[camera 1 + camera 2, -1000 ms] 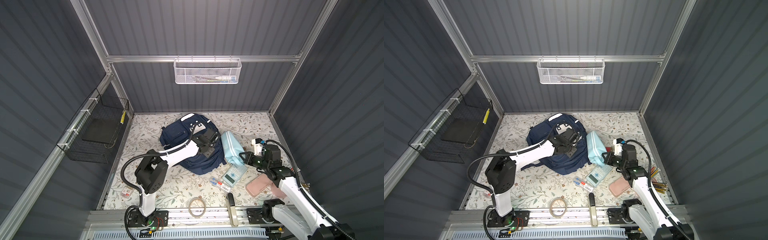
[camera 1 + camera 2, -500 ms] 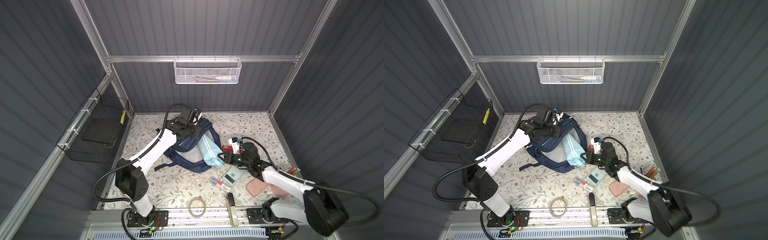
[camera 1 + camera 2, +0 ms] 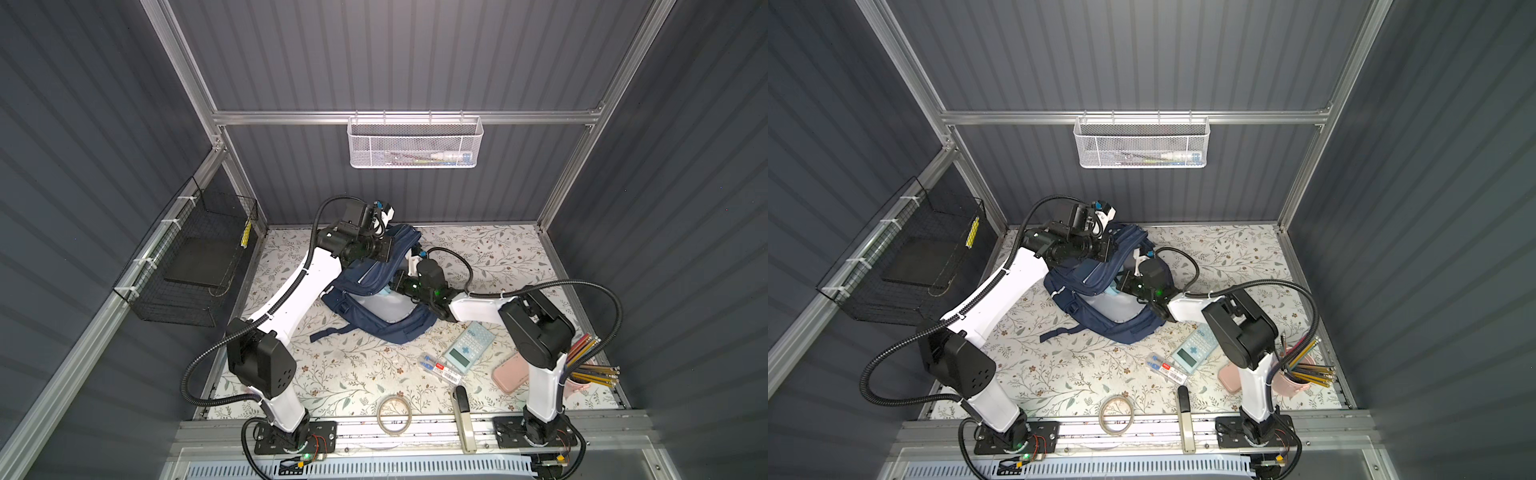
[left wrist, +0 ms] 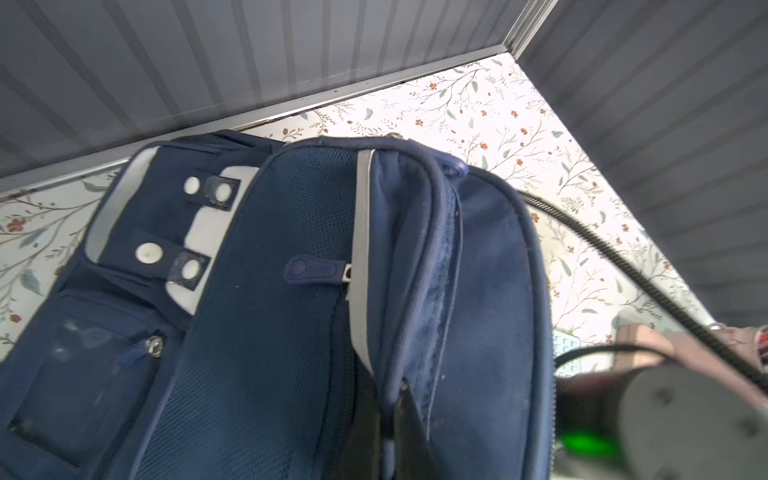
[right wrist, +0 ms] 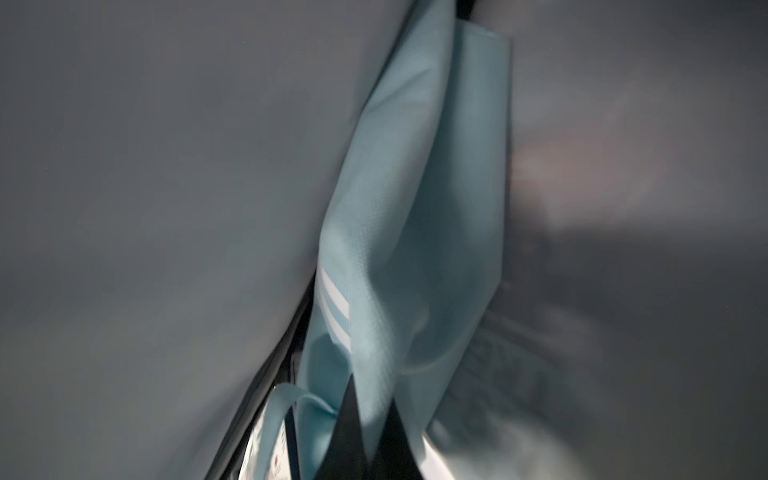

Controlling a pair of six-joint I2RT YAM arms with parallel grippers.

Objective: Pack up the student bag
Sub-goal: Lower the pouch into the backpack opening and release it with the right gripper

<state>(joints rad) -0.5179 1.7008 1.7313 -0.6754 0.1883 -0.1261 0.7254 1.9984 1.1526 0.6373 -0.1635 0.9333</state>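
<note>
Floral-patterned bench [image 3: 345, 374] fills a grey-walled cell. The large navy blue fabric student bag [image 3: 370, 274] lies at its rear middle, near the back wall, with its straps [image 3: 332, 330] trailing toward the front. Its textured front panel carries a pale reflective stripe [image 4: 361, 232], a zip pull [image 4: 316, 269] and white patches [image 4: 208, 224] with round snaps near the top. The mouth gapes on pale lining [image 3: 382, 307]. The left gripper [image 4: 390, 415] is pressed together, pinching the bag's piped rim. The right gripper [image 5: 370, 424], inside the mouth, pinches a light blue fabric pouch [image 5: 399, 249].
</note>
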